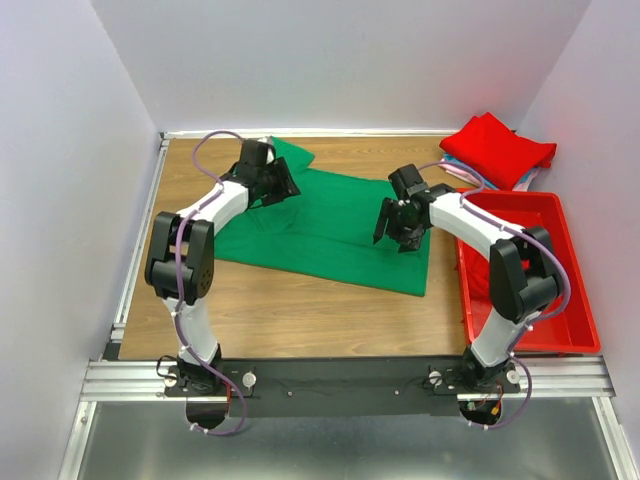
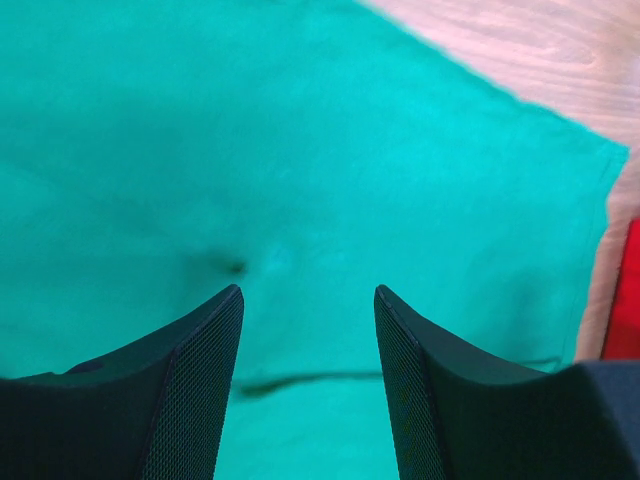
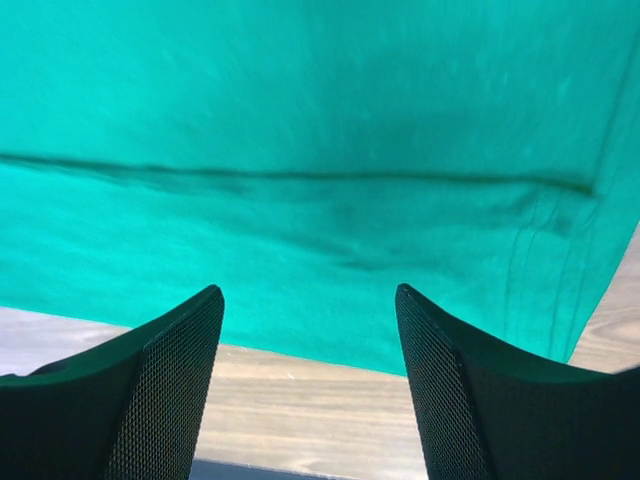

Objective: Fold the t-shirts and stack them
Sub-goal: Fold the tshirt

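A bright green t-shirt (image 1: 330, 225) lies spread on the wooden table (image 1: 300, 310), one part folded over near the far left. My left gripper (image 1: 285, 185) hovers over its far left part, open and empty; the green cloth (image 2: 330, 170) fills that wrist view. My right gripper (image 1: 390, 228) hovers over the shirt's right part, open and empty; its wrist view shows green cloth (image 3: 320, 130) with a fold line and an edge over bare wood. A folded red t-shirt (image 1: 497, 148) tops a stack at the far right, with pink and light blue cloth (image 1: 462, 172) showing under it.
A red plastic bin (image 1: 477, 293) stands at the right edge beside the right arm, with red cloth inside it. A metal rail (image 1: 140, 240) runs along the table's left edge. White walls close in the back and both sides.
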Tool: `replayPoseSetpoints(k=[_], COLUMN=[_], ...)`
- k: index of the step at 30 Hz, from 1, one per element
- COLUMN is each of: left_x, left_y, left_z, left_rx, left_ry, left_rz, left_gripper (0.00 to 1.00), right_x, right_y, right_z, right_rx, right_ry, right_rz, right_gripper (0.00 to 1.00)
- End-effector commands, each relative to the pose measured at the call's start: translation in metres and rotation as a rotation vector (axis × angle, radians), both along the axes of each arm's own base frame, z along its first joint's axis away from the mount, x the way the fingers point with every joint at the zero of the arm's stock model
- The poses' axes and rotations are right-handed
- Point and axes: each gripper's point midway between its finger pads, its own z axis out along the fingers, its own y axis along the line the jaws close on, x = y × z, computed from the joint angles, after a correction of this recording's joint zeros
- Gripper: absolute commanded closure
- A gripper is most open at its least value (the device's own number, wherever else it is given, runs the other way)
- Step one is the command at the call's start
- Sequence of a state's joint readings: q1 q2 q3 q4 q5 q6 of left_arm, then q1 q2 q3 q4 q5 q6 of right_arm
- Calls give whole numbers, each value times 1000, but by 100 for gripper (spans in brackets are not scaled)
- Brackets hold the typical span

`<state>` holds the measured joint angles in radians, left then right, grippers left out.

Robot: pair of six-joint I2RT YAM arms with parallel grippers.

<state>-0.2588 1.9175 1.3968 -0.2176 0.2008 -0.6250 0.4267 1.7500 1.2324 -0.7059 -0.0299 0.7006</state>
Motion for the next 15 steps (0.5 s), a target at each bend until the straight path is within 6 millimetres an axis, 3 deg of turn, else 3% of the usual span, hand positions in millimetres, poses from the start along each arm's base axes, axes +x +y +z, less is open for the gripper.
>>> replayPoseSetpoints(k=[1,4,9,15], left_x=[-7,-11,-15,-27], left_y=[33,49,59,72], left_z=[0,-13,-34,-50], left_rx=[45,70,100,134], left_ry=[-20,-13,-3,30], left_rz=[48,59,43,61], left_gripper=[37,37,37,37], right_x=[21,31,41,29], right_y=[-8,-12,-18,-22], right_z=[15,13,-2,-30], right_rx=[-72,-109,-164,-172], right_ry=[-84,-101,-116,-75], right_rz=[-2,5,10,14], right_gripper=[23,23,23,23])
